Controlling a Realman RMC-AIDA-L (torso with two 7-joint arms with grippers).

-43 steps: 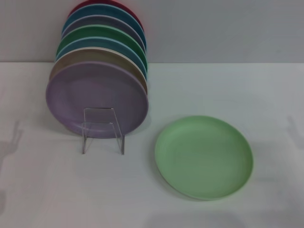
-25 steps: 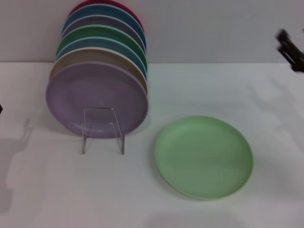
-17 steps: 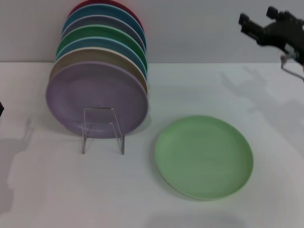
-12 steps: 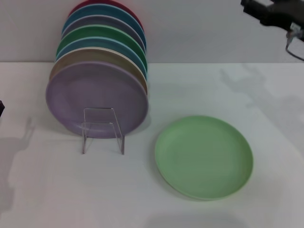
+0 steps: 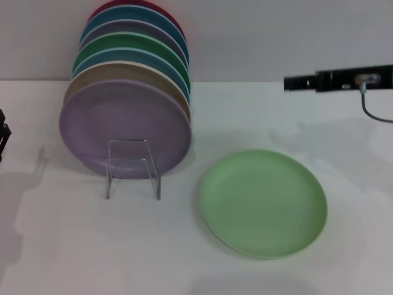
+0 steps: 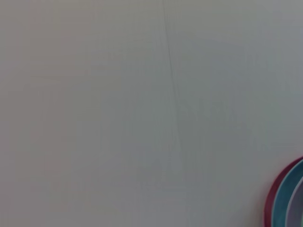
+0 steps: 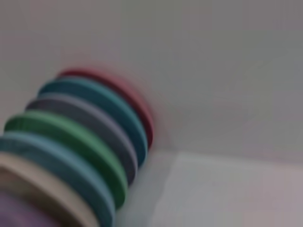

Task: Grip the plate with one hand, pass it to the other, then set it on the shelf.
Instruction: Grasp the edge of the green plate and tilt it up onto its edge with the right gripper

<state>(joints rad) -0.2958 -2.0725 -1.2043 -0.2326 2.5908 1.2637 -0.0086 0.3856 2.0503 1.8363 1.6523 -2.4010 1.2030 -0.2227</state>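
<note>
Head view shows my right pincer (image 5: 295, 82) reaching in level from the right edge, slim and black, its tip pointing left over the far part of the tabletop (image 5: 276, 110); seen side-on like this, I cannot tell whether its fingers are spread or pressed together, and it carries nothing. Nearer to me than that tip lies the plate (image 5: 263, 203), pale mint green, flat on the tabletop, right of centre and well apart from the pincer. That is the relation the next move turns on, as I judge it: the plate sits below and nearer than my right pincer, so this arm must come down and back toward me to reach the rim, and it is plainly the closer arm. My left pincer (image 5: 3, 134) shows only as a dark sliver at the left edge, far from the plate, with its state impossible to read. Being round, the plate offers no long axis, so any stretch of rim would serve. Left of the plate stands the shelf (image 5: 133, 169), clear and upright, with a lilac plate (image 5: 125, 128) leaning in it and a row of coloured plates (image 5: 132, 52) stacked on edge behind it toward the far wall. The plate has not yet been gripped.
</note>
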